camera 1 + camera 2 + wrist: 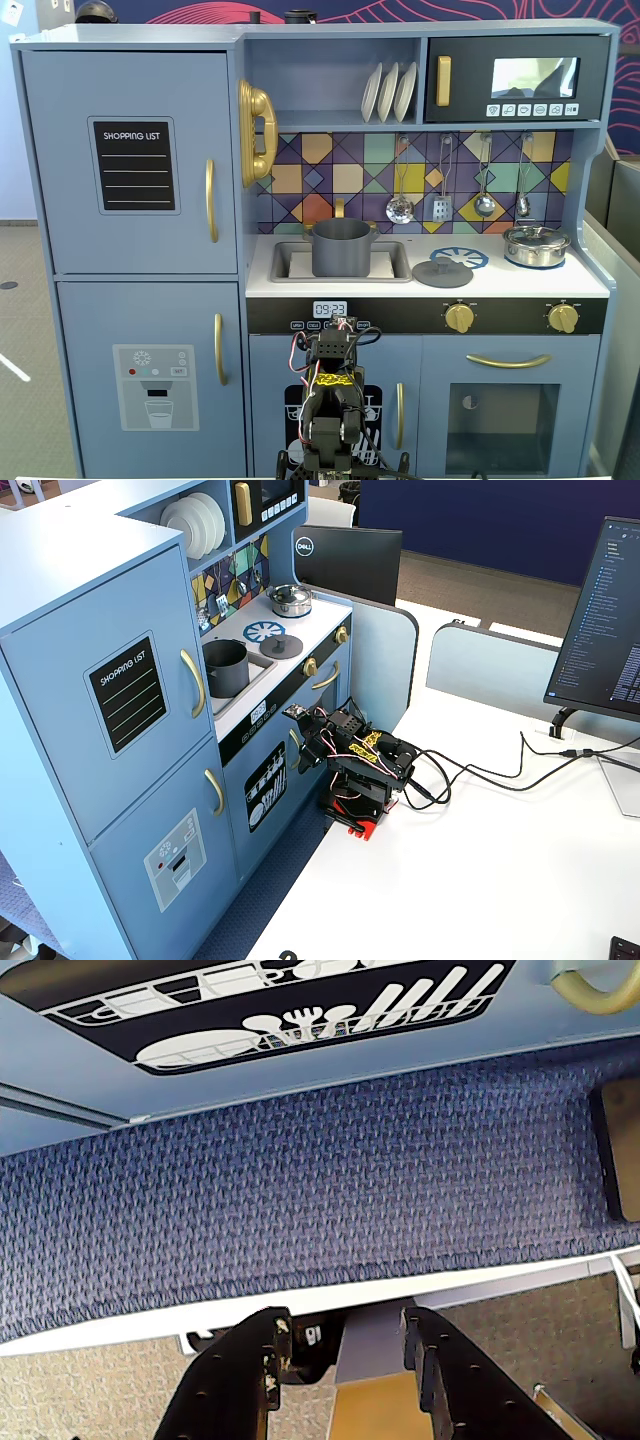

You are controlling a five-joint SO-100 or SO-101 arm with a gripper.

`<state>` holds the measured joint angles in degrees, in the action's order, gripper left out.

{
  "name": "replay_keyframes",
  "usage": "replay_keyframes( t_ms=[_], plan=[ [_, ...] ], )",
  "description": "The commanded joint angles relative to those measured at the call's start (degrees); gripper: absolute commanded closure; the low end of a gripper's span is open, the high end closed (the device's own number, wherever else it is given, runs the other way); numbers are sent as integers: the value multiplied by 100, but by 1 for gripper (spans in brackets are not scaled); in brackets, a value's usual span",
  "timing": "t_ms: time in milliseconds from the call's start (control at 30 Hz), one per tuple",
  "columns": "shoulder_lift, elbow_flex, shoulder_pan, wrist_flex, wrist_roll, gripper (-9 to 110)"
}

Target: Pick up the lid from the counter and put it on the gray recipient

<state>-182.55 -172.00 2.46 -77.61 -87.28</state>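
Sitting flat on the toy kitchen's counter [590,283], the lid [442,271] lies just right of the sink, where the gray recipient [341,246] stands uncovered; a shiny steel pot [536,244] stands farther right and ladles [400,208] hang above. The arm [357,763] is folded low on the white desk [480,880] before the cabinet doors — its fingers [345,1345] parted, empty, above blue carpet [300,1200].

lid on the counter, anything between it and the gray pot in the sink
Nothing visible. The lid lies flat on the counter just right of the sink, and the gray pot stands open-topped beside it with just the sink's open right end and rim between.
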Motion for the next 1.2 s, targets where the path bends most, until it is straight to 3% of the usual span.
replay_keyframes(
  t_ms=[0,367,767,1033,1167],
  plan=[
    [44,9,598,-1002,70,101],
    [44,9,580,-817,264,101],
    [35,1679,1670,3357,-782,102],
    [396,2443,2452,3753,-879,102],
    [1090,2593,2760,5150,-703,102]
  ],
)
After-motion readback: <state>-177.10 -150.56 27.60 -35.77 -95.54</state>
